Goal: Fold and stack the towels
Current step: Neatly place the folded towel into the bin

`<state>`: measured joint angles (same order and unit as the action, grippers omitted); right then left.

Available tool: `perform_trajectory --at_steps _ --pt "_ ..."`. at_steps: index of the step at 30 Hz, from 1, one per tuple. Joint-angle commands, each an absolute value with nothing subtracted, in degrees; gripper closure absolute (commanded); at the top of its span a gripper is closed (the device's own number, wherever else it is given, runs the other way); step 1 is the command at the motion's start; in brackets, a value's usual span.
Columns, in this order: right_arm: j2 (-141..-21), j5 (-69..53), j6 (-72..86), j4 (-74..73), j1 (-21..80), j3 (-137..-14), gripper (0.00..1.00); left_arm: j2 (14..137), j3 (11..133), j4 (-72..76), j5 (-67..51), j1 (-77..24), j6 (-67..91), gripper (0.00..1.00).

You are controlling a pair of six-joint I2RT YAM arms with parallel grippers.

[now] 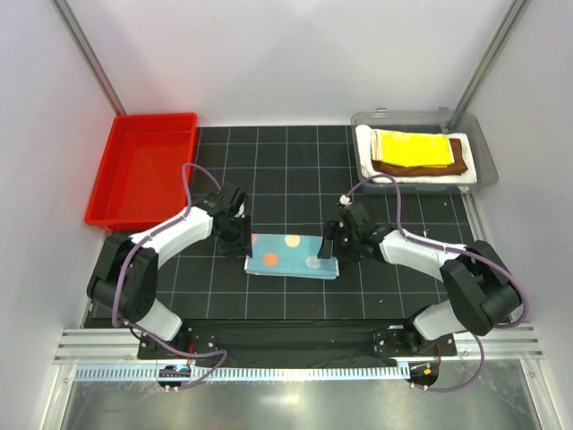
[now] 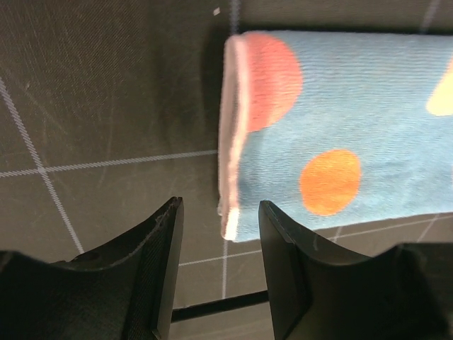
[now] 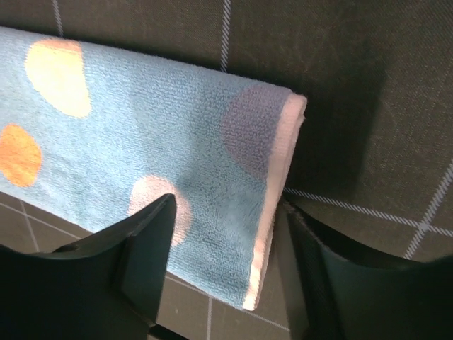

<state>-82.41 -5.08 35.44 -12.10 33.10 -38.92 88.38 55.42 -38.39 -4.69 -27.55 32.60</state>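
A light blue towel (image 1: 293, 255) with orange spots lies folded into a narrow strip on the black grid mat. My left gripper (image 1: 240, 237) is at its left end and is open. In the left wrist view the towel (image 2: 354, 134) has its near corner just ahead of the gap of the left gripper (image 2: 219, 241), touching neither finger. My right gripper (image 1: 336, 242) is at the right end, also open. In the right wrist view the right gripper (image 3: 230, 234) straddles the towel (image 3: 141, 142) at its hemmed edge. A yellow towel (image 1: 410, 148) lies folded on a brown towel (image 1: 461, 163) and a white towel (image 1: 421, 182).
The three stacked towels rest in a clear plastic bin (image 1: 488, 161) at the back right. A red tray (image 1: 143, 170) stands at the back left. Grey walls close in both sides, and the arm bases sit on a rail at the near edge.
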Motion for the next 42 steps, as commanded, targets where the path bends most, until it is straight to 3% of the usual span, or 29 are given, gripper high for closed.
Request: perform_trajectory --at_steps 1,11,14,17,31,37,42 --pt "-83.58 -7.72 35.33 -9.32 33.05 -37.18 0.39 90.08 53.62 -36.31 -6.67 -26.63 32.96 0.51" --pt "-84.19 -9.23 36.30 -5.64 33.75 -32.61 0.65 91.93 49.84 -32.70 -8.17 -26.54 34.63 0.57" --pt "-84.81 -10.28 37.09 -3.44 34.36 -32.26 0.79 91.93 49.22 -32.35 -8.61 -26.54 35.24 0.58" --pt "-83.50 -9.59 36.56 -3.95 35.76 -34.09 0.99 90.97 48.78 -32.08 -8.35 -26.54 35.68 0.58" --pt "-83.76 9.40 29.71 -22.31 44.21 -48.69 0.99 83.07 60.03 -43.24 4.12 -22.42 32.35 0.53" --pt "-85.51 12.03 24.88 -25.21 43.77 -54.39 0.99 81.21 60.64 -43.07 4.48 -20.22 31.20 0.53" --pt "-92.62 12.05 16.63 -30.23 38.86 -67.04 0.99 82.61 61.52 -42.98 3.69 -19.34 29.89 0.53"
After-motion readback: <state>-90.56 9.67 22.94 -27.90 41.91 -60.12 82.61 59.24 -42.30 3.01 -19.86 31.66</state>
